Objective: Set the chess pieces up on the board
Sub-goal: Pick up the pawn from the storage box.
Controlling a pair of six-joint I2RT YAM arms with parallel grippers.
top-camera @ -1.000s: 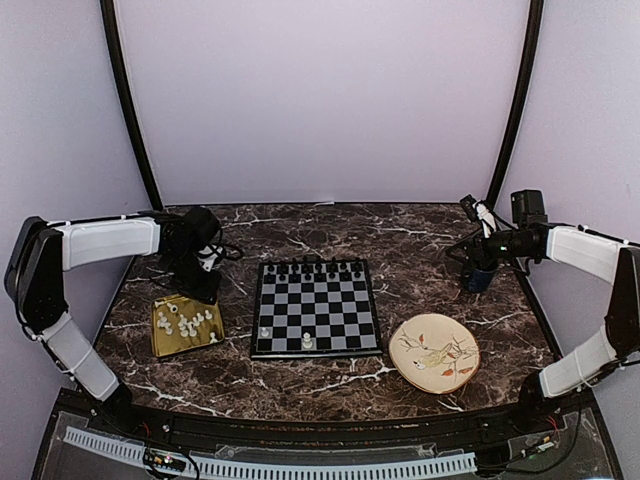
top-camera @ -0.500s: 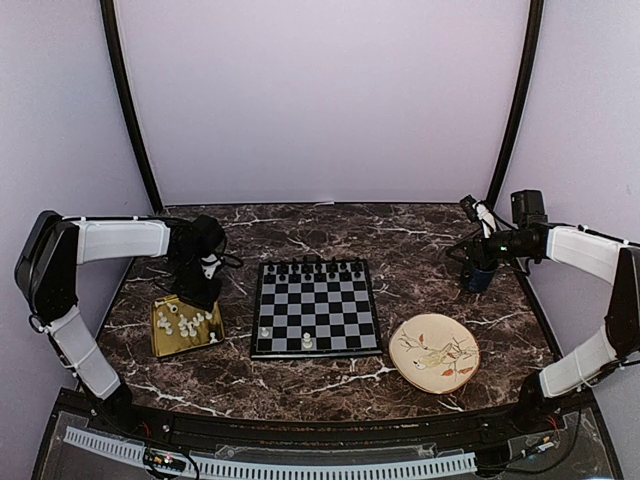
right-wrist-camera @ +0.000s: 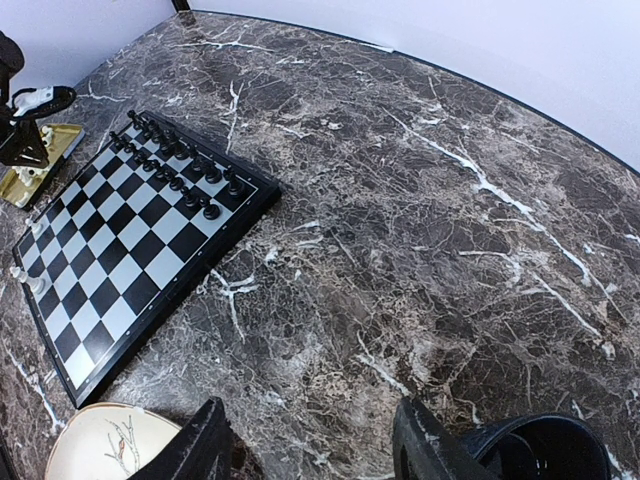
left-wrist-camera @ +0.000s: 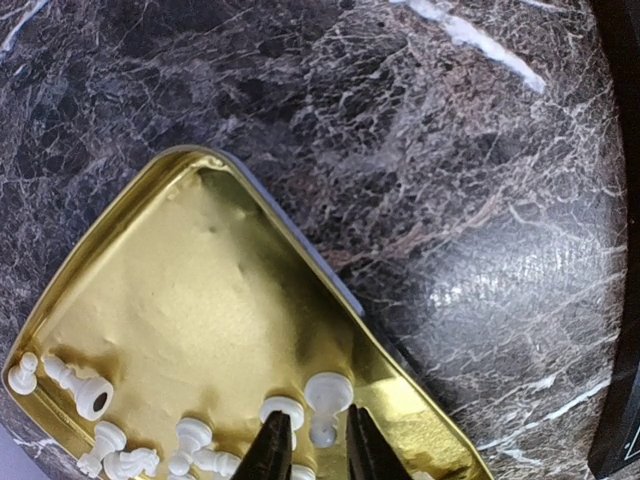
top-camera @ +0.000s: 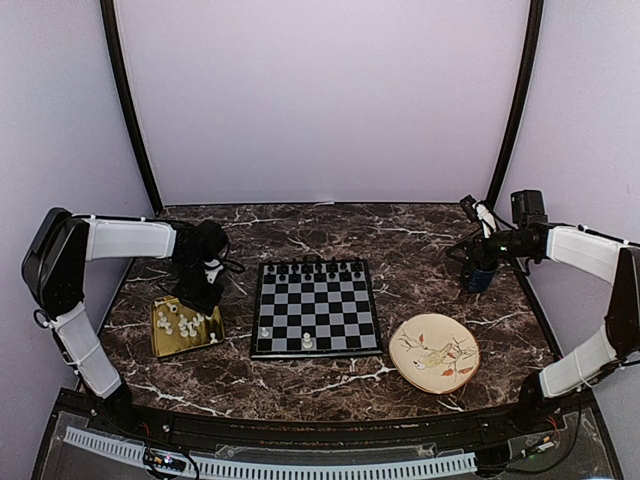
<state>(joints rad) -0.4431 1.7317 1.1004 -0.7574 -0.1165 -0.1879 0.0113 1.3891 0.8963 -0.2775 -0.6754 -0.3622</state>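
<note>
Several tiny white chess pieces (left-wrist-camera: 190,440) lie across the middle of a square gold tray (left-wrist-camera: 180,300), seen left of the board in the top view (top-camera: 186,328). My left gripper (left-wrist-camera: 318,445) is low over the tray (top-camera: 203,293), its jaws narrowly open on either side of a lying white pawn (left-wrist-camera: 326,400). The chequered board (top-camera: 315,305) has black pieces (top-camera: 315,268) along its far row and two white pieces (top-camera: 264,332) (top-camera: 307,342) near its front edge. My right gripper (right-wrist-camera: 315,440) is partly open and empty over bare marble at the far right (top-camera: 478,262).
A cream patterned plate (top-camera: 435,352) lies right of the board's front corner. A dark blue cup (right-wrist-camera: 545,450) stands under my right gripper's side (top-camera: 478,282). The marble table (top-camera: 330,385) is edged by purple walls.
My left gripper has moved nearer and lower, from higher above the tray to right over its white pieces. The right arm has not moved.
</note>
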